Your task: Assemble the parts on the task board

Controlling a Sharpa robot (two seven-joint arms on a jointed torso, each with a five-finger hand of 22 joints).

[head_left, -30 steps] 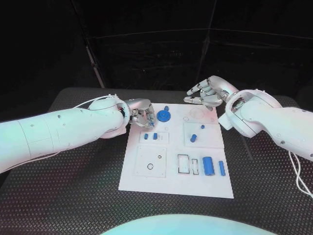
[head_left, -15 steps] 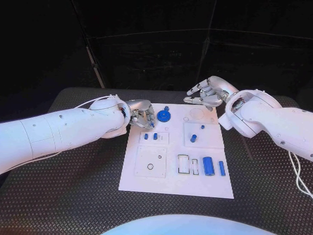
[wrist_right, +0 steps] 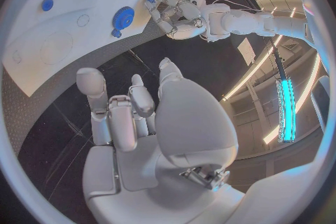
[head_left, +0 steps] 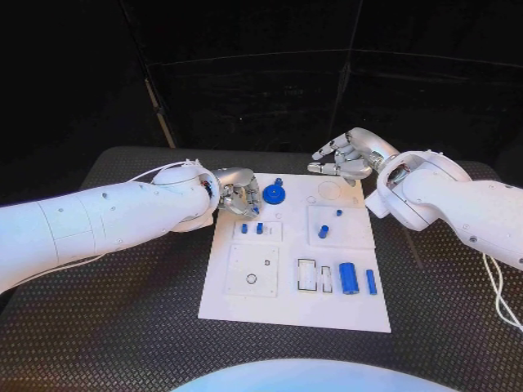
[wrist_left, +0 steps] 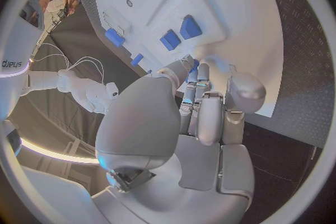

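The white task board lies mid-table. A blue gear sits near its far-left corner, with two small blue pieces just nearer. My left hand hovers at that corner beside the gear, fingers curled together. A speck of blue shows at its fingertips; I cannot tell whether it is held. My right hand hangs past the board's far edge, fingers apart and holding nothing. The right wrist view shows the gear and my left hand.
A small blue peg and a blue piece stand right of centre on the board. A blue cylinder and a blue bar lie near its front right. The black table surrounds the board.
My left hand has edged a little to the right and nearer over the board's far-left corner. The right hand and the parts have not moved.
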